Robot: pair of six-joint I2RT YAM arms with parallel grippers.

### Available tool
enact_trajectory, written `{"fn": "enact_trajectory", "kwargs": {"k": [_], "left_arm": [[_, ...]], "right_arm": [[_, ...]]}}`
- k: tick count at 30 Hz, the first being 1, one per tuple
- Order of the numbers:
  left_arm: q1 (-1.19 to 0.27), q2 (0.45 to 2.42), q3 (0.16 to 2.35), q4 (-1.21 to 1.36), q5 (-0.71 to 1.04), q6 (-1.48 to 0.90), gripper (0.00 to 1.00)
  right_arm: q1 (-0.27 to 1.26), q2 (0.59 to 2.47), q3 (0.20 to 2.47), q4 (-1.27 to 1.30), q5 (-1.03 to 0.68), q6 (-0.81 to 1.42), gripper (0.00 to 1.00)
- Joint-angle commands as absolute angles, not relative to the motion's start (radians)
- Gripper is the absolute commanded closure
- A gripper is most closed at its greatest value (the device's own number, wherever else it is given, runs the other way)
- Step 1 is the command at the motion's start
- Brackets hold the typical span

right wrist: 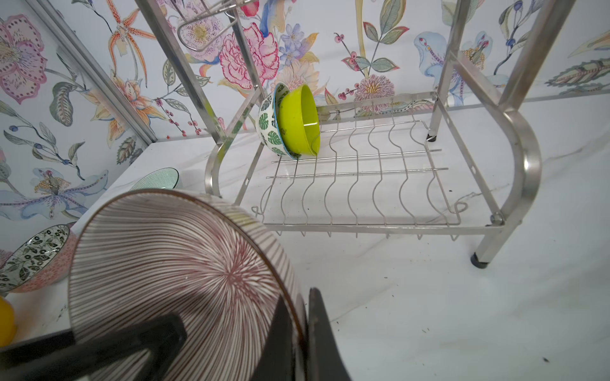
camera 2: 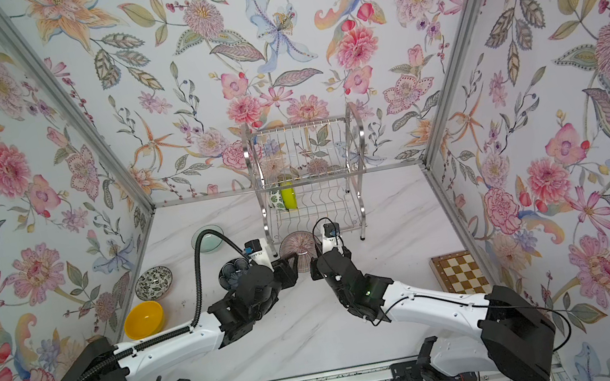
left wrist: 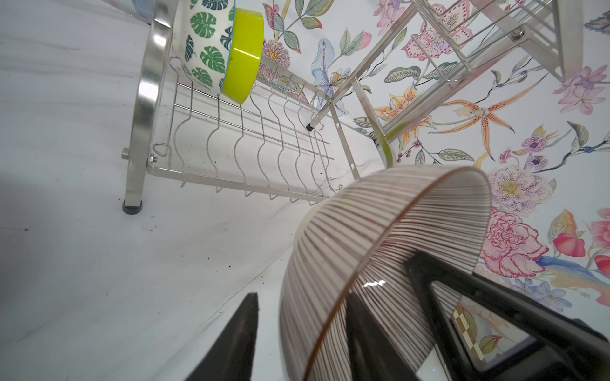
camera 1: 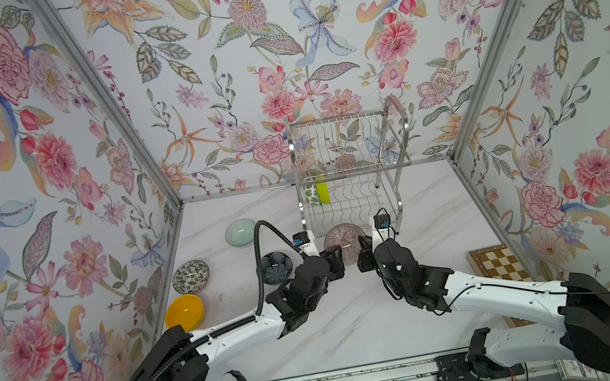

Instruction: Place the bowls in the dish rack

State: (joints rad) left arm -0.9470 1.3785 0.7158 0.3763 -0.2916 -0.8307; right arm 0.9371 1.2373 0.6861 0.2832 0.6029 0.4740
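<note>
- Left pincer (camera 2: 293, 265) and right pincer (camera 2: 314, 270) flank the pink striped bowl (camera 2: 298, 245) before the dish rack (camera 2: 307, 177).
- Lime green bowl (camera 2: 288, 197) stands on edge in its lower tier.

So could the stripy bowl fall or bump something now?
1. The pink striped bowl is tilted and pinched only at its rim by the right gripper, so it might slip out.
2. The left gripper straddles the rim, but its outer finger shows a gap. If the right one let go now, the bowl could drop.
3. The dish rack stands just ahead, so a low swing could knock its front rail.
</note>
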Motion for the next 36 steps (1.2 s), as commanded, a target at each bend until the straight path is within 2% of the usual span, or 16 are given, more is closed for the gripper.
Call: {"fn": "enact_trajectory", "kwargs": {"k": [1,4,7,12,19,21,22,26,31,36], "left_arm": [[-0.937,1.391,0.719,0.394,-0.306,-0.824,0.71],[-0.937,1.392,0.726,0.392,-0.32,-0.818,0.88],[-0.938,1.395,0.733,0.39,-0.324,-0.803,1.0],[-0.937,1.392,0.749,0.382,-0.355,-0.769,1.0],[-0.933,1.385,0.786,0.359,-0.515,-0.67,1.0],[-0.929,1.397,0.807,0.351,-0.584,-0.637,1.0],[-0.927,1.404,0.819,0.347,-0.627,-0.622,1.0],[-0.917,1.444,0.852,0.384,-0.764,-0.547,1.0],[-0.917,1.553,0.897,0.575,-0.922,-0.338,1.0],[-0.921,1.687,0.904,0.866,-0.943,-0.102,1.0]], "right_arm": [[0.954,1.213,0.684,0.393,0.653,0.48,1.0],[0.963,1.231,0.685,0.4,0.667,0.488,0.99],[0.963,1.255,0.696,0.4,0.659,0.503,0.96],[0.953,1.276,0.725,0.36,0.593,0.547,0.79],[0.86,1.198,0.739,0.295,0.402,0.652,0.37],[0.826,1.154,0.737,0.272,0.363,0.686,0.09],[0.809,1.129,0.73,0.269,0.349,0.696,0.01],[0.704,1.044,0.706,0.258,0.295,0.786,0.01],[0.506,1.01,0.699,0.255,0.112,1.059,0.01],[0.479,1.033,0.719,0.312,0.052,1.29,0.01]]}}
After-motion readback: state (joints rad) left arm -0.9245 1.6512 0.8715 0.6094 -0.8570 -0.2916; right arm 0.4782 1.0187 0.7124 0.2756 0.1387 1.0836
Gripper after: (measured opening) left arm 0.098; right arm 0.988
